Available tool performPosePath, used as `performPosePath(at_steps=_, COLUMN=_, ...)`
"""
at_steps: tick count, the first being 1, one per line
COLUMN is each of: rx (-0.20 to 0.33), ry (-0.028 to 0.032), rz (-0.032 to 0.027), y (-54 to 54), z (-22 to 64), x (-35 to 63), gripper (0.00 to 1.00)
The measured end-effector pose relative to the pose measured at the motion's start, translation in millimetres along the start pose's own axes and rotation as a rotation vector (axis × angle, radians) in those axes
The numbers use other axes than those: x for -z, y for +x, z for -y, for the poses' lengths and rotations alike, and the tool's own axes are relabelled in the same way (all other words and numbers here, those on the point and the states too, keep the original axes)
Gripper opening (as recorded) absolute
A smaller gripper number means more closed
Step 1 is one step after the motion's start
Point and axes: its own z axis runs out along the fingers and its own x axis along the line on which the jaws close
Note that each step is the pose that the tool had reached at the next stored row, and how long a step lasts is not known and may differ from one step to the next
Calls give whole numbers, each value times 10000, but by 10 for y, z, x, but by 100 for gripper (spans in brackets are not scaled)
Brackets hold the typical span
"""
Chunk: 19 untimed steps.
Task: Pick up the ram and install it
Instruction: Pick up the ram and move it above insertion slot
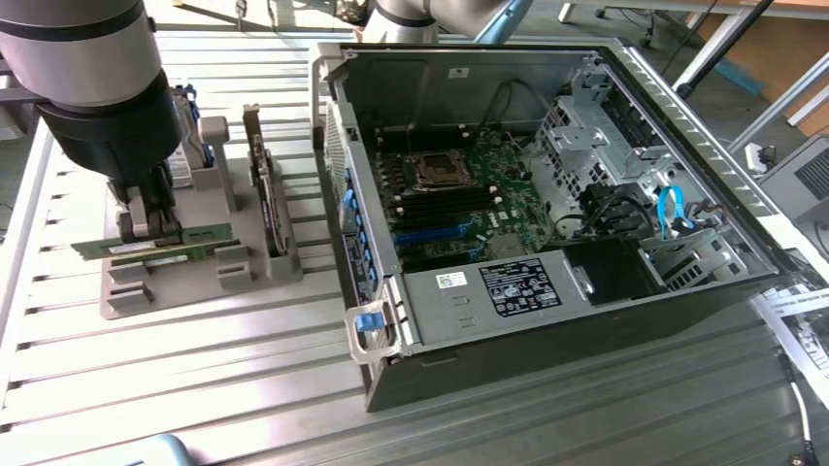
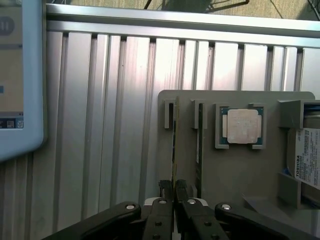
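The ram [image 2: 175, 145] is a thin green stick held on edge above a slot of the grey holder [image 2: 235, 165]. My gripper [image 2: 174, 189] is shut on it, one black finger [image 2: 163, 192] pressed to each face. In the exterior view the gripper [image 1: 149, 231] comes straight down onto the ram [image 1: 194, 254] at the holder's [image 1: 169, 291] near side, on that view's left. The open computer case [image 1: 545, 320] lies on that view's right, and its motherboard [image 1: 486, 189] shows dark memory slots [image 1: 447, 201] beside the CPU socket [image 1: 438, 170].
A second thin board [image 2: 200, 145] stands in the neighbouring slot. On the holder also sit a square silver CPU [image 2: 242, 126], a hard drive [image 2: 306, 157] and an upright expansion card [image 1: 266, 189]. A white-framed screen [image 2: 22, 75] lies on the ribbed aluminium table [image 1: 194, 369].
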Motion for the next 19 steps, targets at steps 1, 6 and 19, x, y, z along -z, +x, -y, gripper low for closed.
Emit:
performPosePath(at_steps=1, rx=0, ry=0, rz=0, y=0, z=0, x=8, gripper=14)
performPosePath(at_steps=6, rx=0, ry=-1, rz=0, y=1, z=-1, x=44, gripper=14)
performPosePath(at_steps=19, rx=0, ry=-1, rz=0, y=3, z=-5, x=153, gripper=14)
